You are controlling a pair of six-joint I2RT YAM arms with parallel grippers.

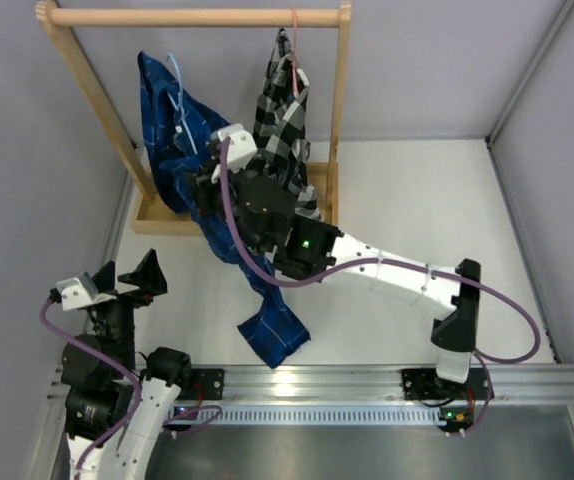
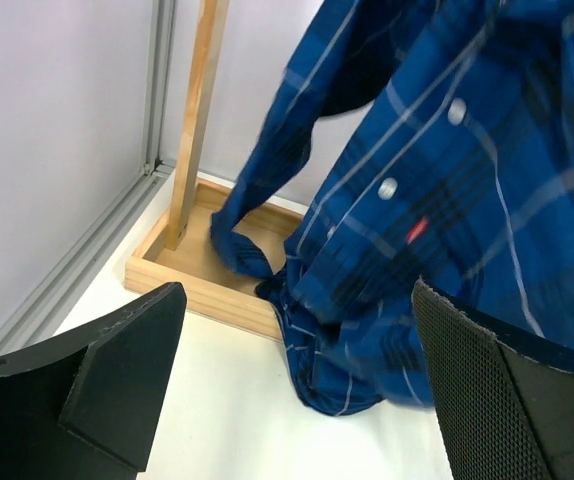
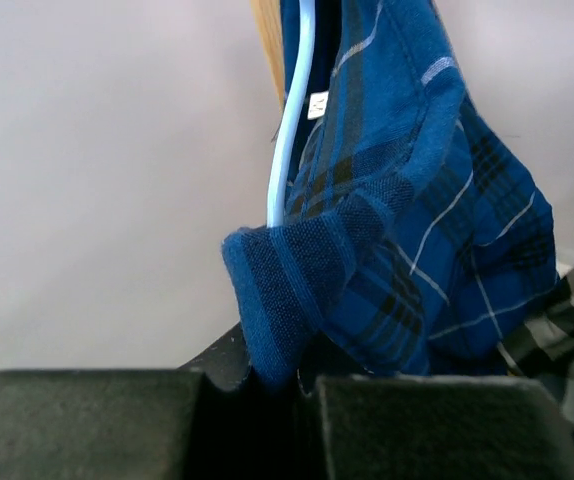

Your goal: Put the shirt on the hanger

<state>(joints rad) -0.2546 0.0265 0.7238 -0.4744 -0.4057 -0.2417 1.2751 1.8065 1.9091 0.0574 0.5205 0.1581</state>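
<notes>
My right claw (image 3: 302,385) was clamped on a fold of the shirt (image 3: 417,250) beside the hanger (image 3: 285,140); my left claw (image 1: 125,277) stood wide and empty over the bench (image 1: 417,200).

Wooden rack (image 1: 197,17) set on white bench (image 1: 417,200), black-and-white checked shirt (image 1: 282,110) hung beside the rack's right post, pink-red hanger (image 1: 294,55) hooked over the rack's rail.

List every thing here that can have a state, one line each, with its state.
shirt: bunched, collar pinched by the right gripper, one sleeve trailing onto the table
hanger: partly inside the shirt's collar, hook sticking out
right gripper: shut on the shirt
left gripper: open, holding nothing
checked shirt: hanging from the rail on a pink hanger
</notes>
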